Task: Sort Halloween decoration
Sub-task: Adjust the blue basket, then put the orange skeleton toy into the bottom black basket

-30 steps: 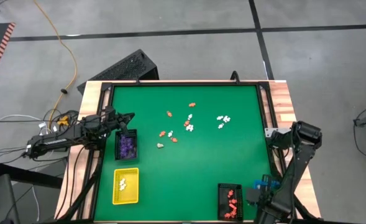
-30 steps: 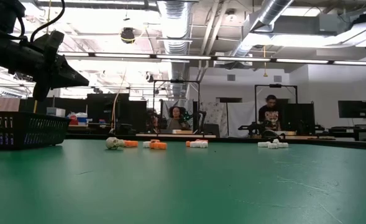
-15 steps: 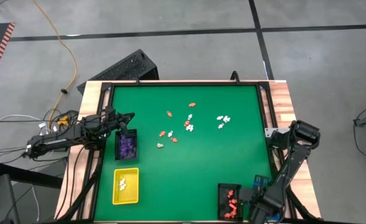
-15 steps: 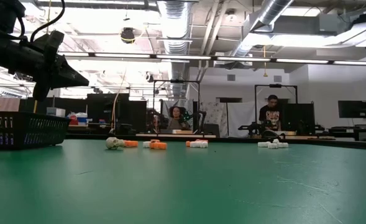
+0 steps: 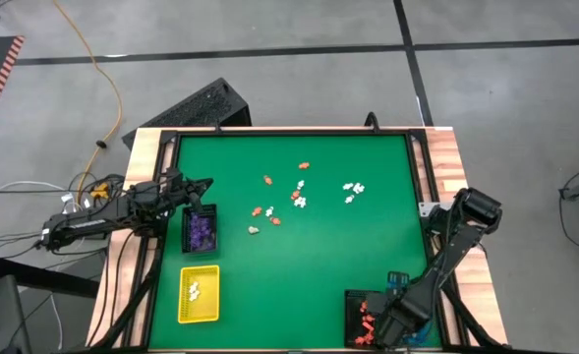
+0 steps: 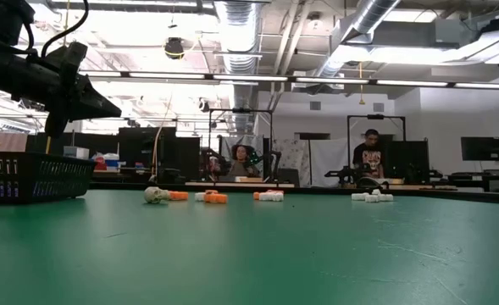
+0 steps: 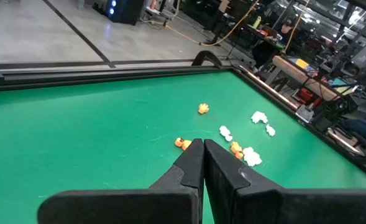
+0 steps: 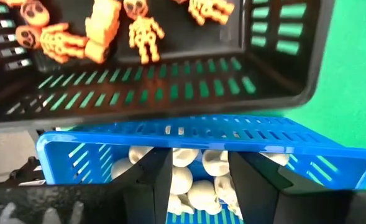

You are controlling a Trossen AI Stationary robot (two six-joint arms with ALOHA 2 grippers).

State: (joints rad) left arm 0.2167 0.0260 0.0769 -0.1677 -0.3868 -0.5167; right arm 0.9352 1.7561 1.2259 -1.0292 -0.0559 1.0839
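Observation:
Loose tiny figurines lie mid-table: orange ones (image 5: 267, 180), white ones (image 5: 353, 187) and a cream skull (image 5: 254, 230), which also shows in the low view (image 6: 155, 195). My left gripper (image 5: 207, 183) is shut and empty, and it hovers by the far end of the black tray of purple figurines (image 5: 200, 230). My right gripper (image 8: 200, 163) is open at the near right corner (image 5: 387, 317). Its fingers stand over the white figurines in the blue tray (image 8: 195, 142). Just beyond is the black tray of orange figurines (image 8: 170, 87).
A yellow tray (image 5: 199, 293) with a few white figurines sits near the front left. The blue tray (image 5: 399, 282) and the black tray of orange figurines (image 5: 360, 317) crowd the near right corner. A raised dark frame (image 5: 289, 133) borders the green mat. People sit in the room behind.
My right arm has swung toward the table's left, along the near edge. Its gripper end is now over the blue tray and beside the black tray of orange figurines.

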